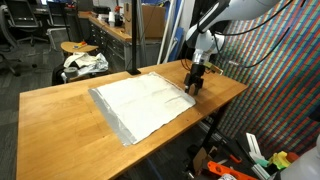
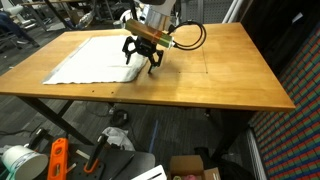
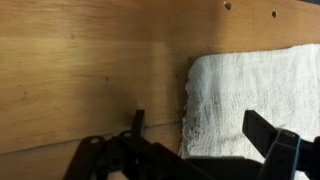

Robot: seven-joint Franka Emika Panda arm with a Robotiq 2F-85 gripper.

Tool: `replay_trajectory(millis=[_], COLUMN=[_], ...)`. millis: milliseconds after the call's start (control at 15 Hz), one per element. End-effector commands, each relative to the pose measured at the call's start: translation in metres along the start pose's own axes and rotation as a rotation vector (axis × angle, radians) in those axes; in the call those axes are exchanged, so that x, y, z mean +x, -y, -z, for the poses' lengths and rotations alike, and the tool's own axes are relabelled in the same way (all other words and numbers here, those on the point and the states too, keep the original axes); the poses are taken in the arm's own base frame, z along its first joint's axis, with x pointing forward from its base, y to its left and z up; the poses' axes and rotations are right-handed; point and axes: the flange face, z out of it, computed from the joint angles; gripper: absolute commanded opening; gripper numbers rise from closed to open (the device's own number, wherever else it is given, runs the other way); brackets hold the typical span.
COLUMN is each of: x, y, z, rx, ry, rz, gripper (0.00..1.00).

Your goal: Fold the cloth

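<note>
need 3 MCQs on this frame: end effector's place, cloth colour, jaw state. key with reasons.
1. Where is the end effector?
A. At an edge of the cloth
B. Over the cloth's middle
C. Raised high, far from the cloth

2. What colour is the cloth?
A. Red
B. White to light grey
C. Black

3. How do the end effector's jaws stand?
A. Shut on the cloth
B. Shut, empty
C. Open

Key:
1 A: the wrist view shows the cloth's edge lying between the fingers.
2 B: it looks pale in both exterior views.
3 C: the fingers stand wide apart in the wrist view, clamping nothing.
</note>
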Motion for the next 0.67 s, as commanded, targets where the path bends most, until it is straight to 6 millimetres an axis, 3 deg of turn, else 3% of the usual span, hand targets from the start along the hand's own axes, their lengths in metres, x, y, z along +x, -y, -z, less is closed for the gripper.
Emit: replay_trajectory(millis=[0,467,533,600], x=[0.000,0.003,0.003,0.004], y=[0.008,0.021,0.022,0.023], z=[-0.004,-0.016,-0.017,-0.018], rx=[0.039,0.029,0.029,0.027], ry=[0.007,0.031,0.037,0.041], rz=[0.084,0.165,0.172,0.179], gripper=[1.00,1.00,0.75,0.75])
